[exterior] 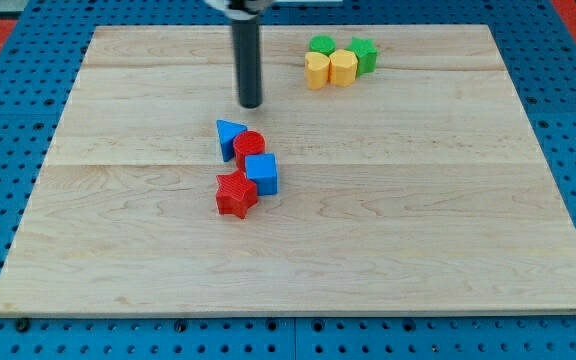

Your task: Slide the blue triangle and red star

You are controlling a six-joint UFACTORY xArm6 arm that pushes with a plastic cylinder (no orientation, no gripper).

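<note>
The blue triangle (229,136) lies near the board's middle, touching a red cylinder (249,146) on its right. Below them a blue cube (262,174) touches the red star (235,194), which is the lowest of the cluster. My tip (251,104) is on the board just above and slightly right of the blue triangle, apart from it by a small gap. The rod rises straight up out of the view's top.
At the view's top right sit a green cylinder (321,46), a green star-like block (364,54), a yellow block (317,70) and a yellow hexagonal block (343,68), bunched together. The wooden board (118,250) lies on a blue pegboard surface.
</note>
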